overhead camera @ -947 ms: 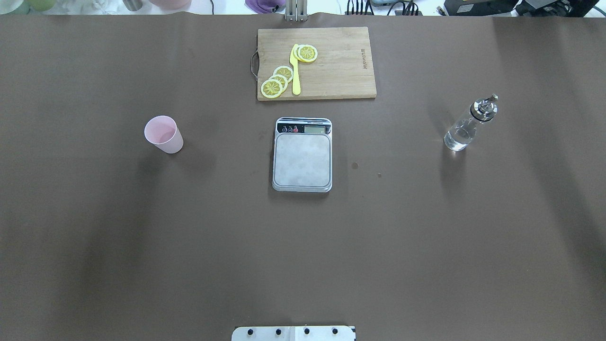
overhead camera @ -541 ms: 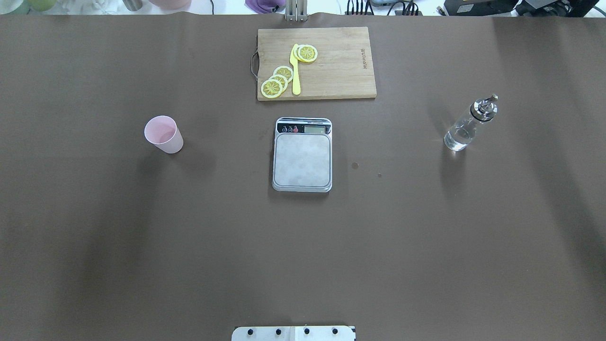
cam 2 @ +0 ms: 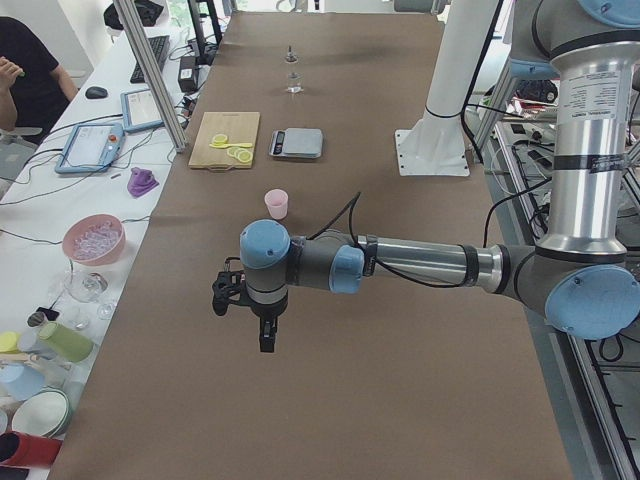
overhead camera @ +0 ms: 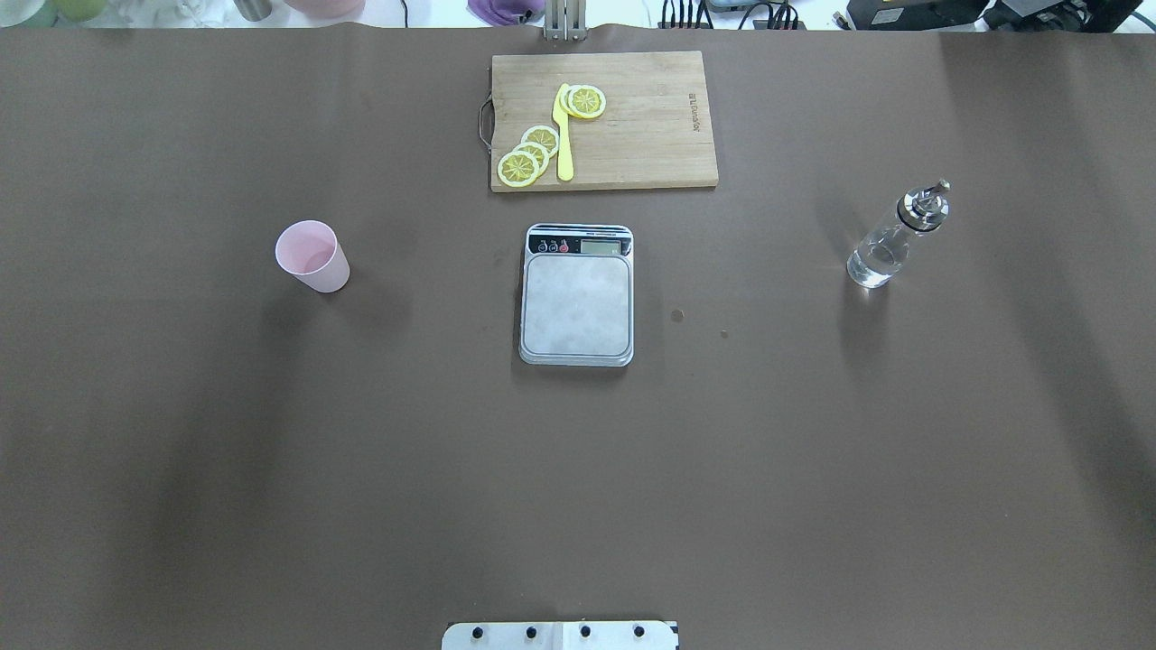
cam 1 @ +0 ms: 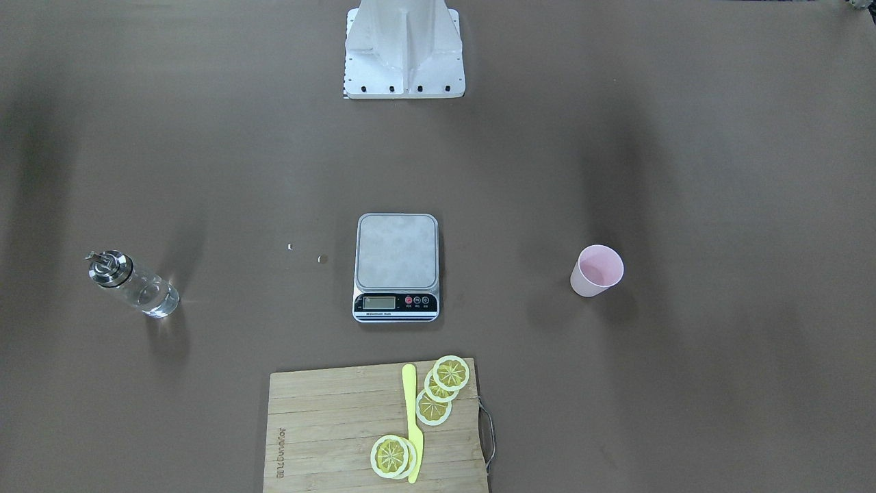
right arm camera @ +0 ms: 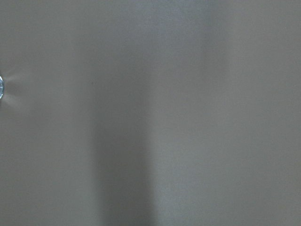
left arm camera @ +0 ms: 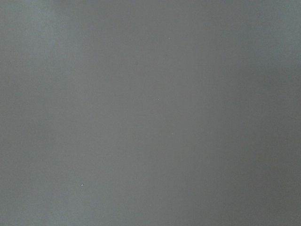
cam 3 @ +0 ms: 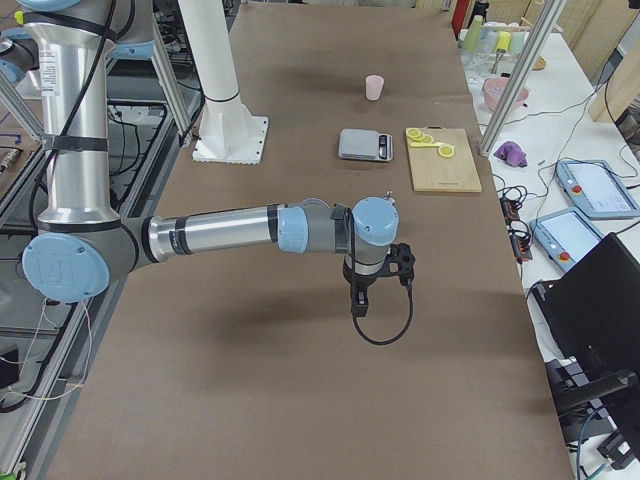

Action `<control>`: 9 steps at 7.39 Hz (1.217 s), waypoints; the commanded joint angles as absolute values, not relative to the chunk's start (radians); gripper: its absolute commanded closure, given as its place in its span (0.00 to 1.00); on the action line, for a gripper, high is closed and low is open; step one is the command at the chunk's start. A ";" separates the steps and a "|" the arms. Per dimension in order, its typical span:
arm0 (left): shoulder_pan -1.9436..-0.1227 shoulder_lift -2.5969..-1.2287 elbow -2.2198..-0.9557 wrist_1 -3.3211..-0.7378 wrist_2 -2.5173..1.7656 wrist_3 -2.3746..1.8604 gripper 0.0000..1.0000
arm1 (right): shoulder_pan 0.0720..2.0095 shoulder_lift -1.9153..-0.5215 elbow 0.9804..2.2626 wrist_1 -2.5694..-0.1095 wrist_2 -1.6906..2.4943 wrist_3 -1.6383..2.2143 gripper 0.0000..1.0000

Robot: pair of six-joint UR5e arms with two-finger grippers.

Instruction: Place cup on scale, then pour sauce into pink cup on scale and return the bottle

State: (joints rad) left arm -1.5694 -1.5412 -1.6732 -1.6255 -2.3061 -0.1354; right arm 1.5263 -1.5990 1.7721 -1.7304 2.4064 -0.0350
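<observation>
The pale pink cup [overhead camera: 312, 256] stands upright and empty on the brown table, left of the scale [overhead camera: 576, 294]; it also shows in the front view [cam 1: 597, 270]. The scale's steel platform is bare. The clear glass bottle [overhead camera: 894, 238] with its metal spout stands far right, with clear sauce inside; in the front view the bottle [cam 1: 133, 283] is at the left. My left gripper [cam 2: 266, 335] hangs above the table nearer than the cup. My right gripper [cam 3: 357, 300] hangs near the bottle's side. Both show only in side views, so I cannot tell whether they are open or shut.
A wooden cutting board [overhead camera: 603, 119] with lemon slices [overhead camera: 530, 155] and a yellow knife [overhead camera: 564, 135] lies just behind the scale. The robot's base plate [overhead camera: 560, 635] is at the near edge. Bowls, cups and tablets sit on side benches beyond the table.
</observation>
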 commanded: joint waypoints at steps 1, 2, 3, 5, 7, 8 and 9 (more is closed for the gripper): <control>-1.569 -1.545 -1.672 -1.624 -2.307 -0.135 0.01 | 1.526 -1.600 1.775 -1.730 2.407 -0.034 0.00; -1.569 -1.545 -1.675 -1.624 -2.307 -0.135 0.01 | 1.526 -1.597 1.773 -1.730 2.407 -0.034 0.00; -1.569 -1.546 -1.674 -1.626 -2.307 -0.135 0.01 | 1.526 -1.598 1.773 -1.730 2.407 -0.035 0.00; -1.560 -1.549 -1.675 -1.626 -2.306 -0.137 0.01 | 1.526 -1.595 1.773 -1.730 2.407 -0.034 0.00; -1.559 -1.546 -1.674 -1.632 -2.306 -0.135 0.01 | 1.526 -1.595 1.772 -1.732 2.416 -0.034 0.00; -1.559 -1.546 -1.674 -1.632 -2.306 -0.135 0.01 | 1.526 -1.595 1.775 -1.732 2.416 -0.034 0.00; -1.557 -1.548 -1.674 -1.632 -2.306 -0.137 0.01 | 1.526 -1.595 1.775 -1.732 2.422 -0.034 0.00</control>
